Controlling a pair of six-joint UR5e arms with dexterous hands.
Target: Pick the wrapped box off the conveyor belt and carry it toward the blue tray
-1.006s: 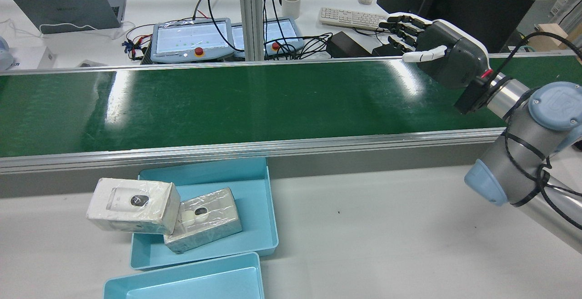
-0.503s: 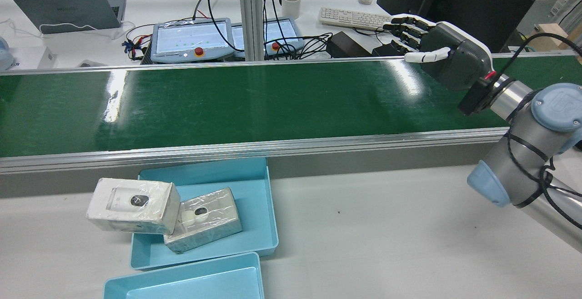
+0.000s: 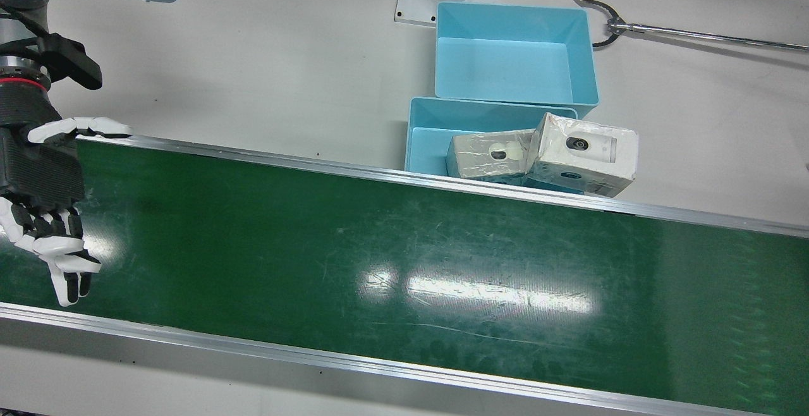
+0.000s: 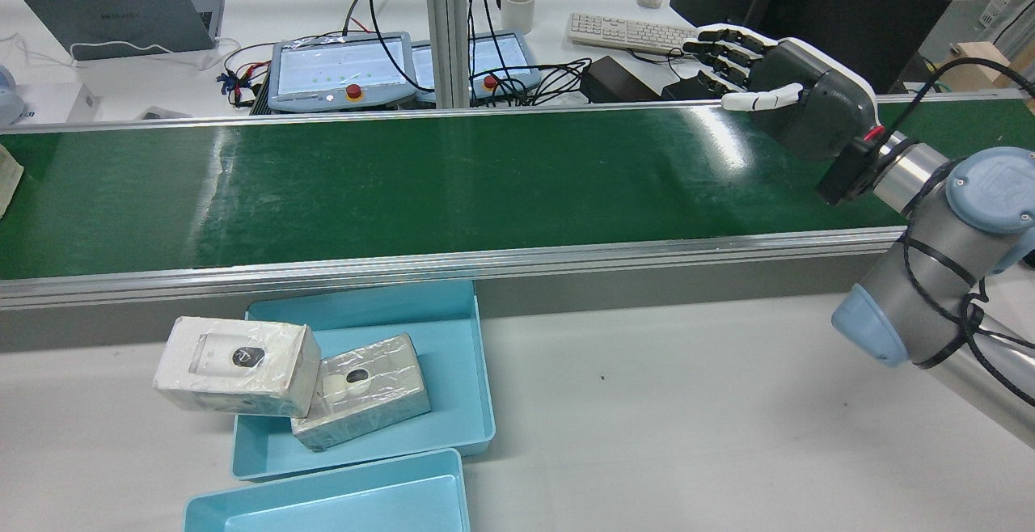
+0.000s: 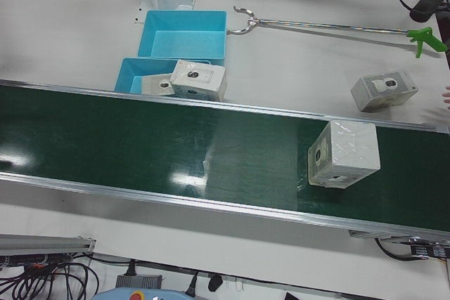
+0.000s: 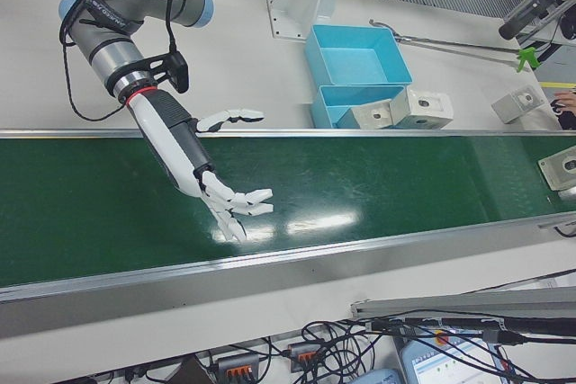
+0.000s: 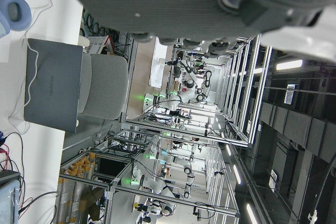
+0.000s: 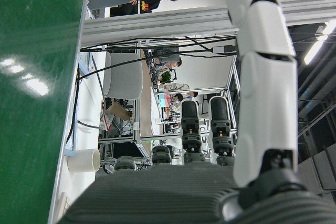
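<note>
Rear view: the right hand (image 4: 796, 99) hovers over the far edge of the conveyor belt (image 4: 453, 184) near its right end, fingers (image 4: 724, 47) spread and holding nothing. Front view shows the same right hand (image 3: 41, 201) at that view's left, palm above the green surface, fingers extended toward the belt's operator-side rail.

Left-front view: the wrapped box (image 5: 343, 154) stands on the conveyor belt (image 5: 176, 145) toward its right end in that view, tilted slightly, clear of both rails and untouched by any hand. In the rear view only a pale corner of it (image 4: 6, 180) shows at the belt's left end. A second wrapped box (image 5: 383, 90) lies on the white table (image 5: 295, 68) beyond the belt's robot-side rail.

The blue tray (image 4: 453, 370) sits on the table just beside the belt's robot-side rail. One silver-wrapped box (image 4: 361, 392) lies inside it; a white wrapped box (image 4: 238, 366) rests across its left rim, partly overhanging the table. An empty blue tray (image 3: 515, 55) touches the first on its side away from the belt. A long reach tool (image 5: 330, 27) lies on the table near the far edge.

The left hand shows only as its dark underside (image 7: 199, 3) in its own view; whether its fingers are apart or together cannot be told.
</note>
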